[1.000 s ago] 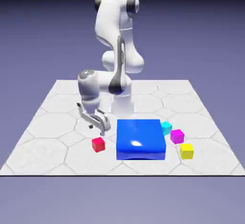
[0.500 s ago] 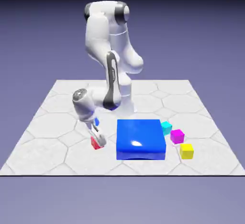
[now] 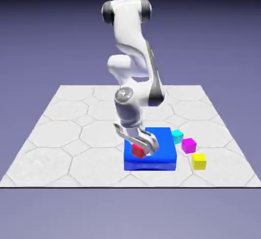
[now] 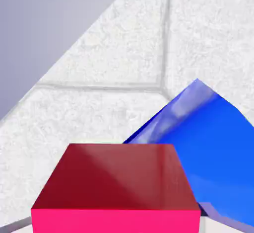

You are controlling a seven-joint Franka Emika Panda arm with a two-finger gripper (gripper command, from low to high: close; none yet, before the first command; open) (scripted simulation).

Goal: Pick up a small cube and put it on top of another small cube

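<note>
Red cube (image 3: 137, 150): up in the tool (image 3: 144, 151), over or in front of the big blue block (image 3: 165, 149); cannot tell if touching it.
Tool: pinching the red cube, one tip on each side; in the hand view, big and red at the bottom, right between the tips.
Done so far: picking up, by the look of it; grip seems good.
Left to do: carry over to another small cube, line up, put down softly, let go, back away.
How far: about halfway, as a guess.
Cyan cube (image 3: 177, 136): on the surface (image 3: 51, 151), just beside the blue block, partly hidden behind it.
Magenta cube (image 3: 189, 145): on the surface, between the cyan one and the yellow one, with nothing on top.
Yellow cube (image 3: 199, 161): on the surface, near the magenta one, also with nothing on top.
Which cube to stack on: cannot tell.
Small cubes in sight: four in all; one red, one cyan, one magenta, one yellow.
Big blue blocks: one.
Arms (image 3: 127, 29): one, white, with one tool.
Stacks of small cubes: none to see.
</note>
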